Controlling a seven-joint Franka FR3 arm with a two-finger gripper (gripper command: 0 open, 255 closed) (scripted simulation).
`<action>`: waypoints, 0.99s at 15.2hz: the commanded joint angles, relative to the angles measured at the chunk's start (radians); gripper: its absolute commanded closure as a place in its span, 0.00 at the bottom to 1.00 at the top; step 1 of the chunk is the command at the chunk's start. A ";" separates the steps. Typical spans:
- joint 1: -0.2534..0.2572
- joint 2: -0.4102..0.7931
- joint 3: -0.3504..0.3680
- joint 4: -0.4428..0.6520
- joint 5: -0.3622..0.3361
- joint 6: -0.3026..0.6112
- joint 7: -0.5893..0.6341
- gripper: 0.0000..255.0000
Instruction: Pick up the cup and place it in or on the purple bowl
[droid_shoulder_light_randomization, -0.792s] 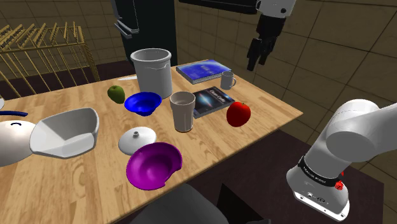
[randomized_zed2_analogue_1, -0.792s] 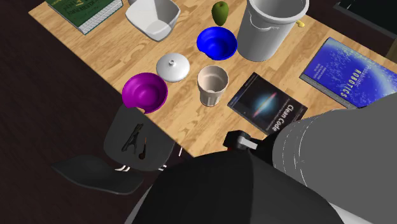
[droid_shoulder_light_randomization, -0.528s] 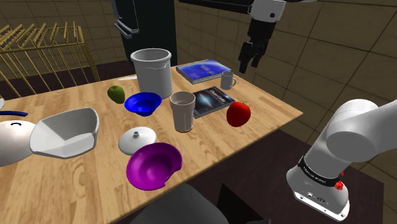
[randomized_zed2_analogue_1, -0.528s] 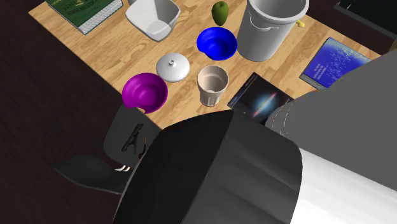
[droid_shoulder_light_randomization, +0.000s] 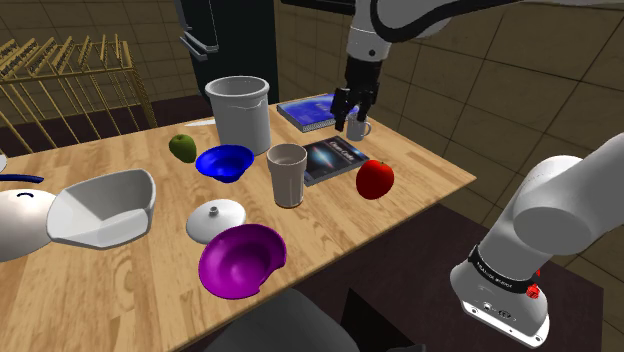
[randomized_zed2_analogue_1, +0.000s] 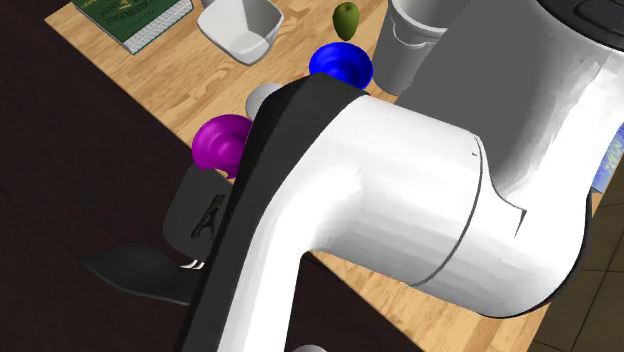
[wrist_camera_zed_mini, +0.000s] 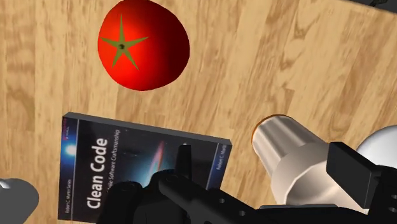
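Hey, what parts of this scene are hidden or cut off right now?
Second exterior view: the white arm covers part of the purple bowl.
Shoulder view: the pincer overlaps the grey mug; contact unclear.
Wrist view: the pincer's body hides one end of the beige cup.

In the second exterior view the arm (randomized_zed2_analogue_1: 400, 180) blocks most of the table (randomized_zed2_analogue_1: 200, 90) for me — part of the purple bowl (randomized_zed2_analogue_1: 212, 142) and most of the blue bowl (randomized_zed2_analogue_1: 338, 60) still show past it. In the shoulder view the gripper (droid_shoulder_light_randomization: 351, 115) covers part of the grey mug (droid_shoulder_light_randomization: 361, 129).

A wooden table (droid_shoulder_light_randomization: 120, 290) carries a purple bowl (droid_shoulder_light_randomization: 240, 260), blue bowl (droid_shoulder_light_randomization: 224, 162), tumbler (droid_shoulder_light_randomization: 287, 175), mug (droid_shoulder_light_randomization: 358, 129), tomato (droid_shoulder_light_randomization: 375, 179), book (droid_shoulder_light_randomization: 330, 160).
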 joint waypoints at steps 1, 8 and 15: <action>0.002 0.070 0.020 0.022 0.002 0.051 0.027 0.00; 0.010 0.332 0.075 0.160 -0.028 0.182 0.127 0.00; 0.019 0.454 0.090 0.200 -0.054 0.266 0.169 0.00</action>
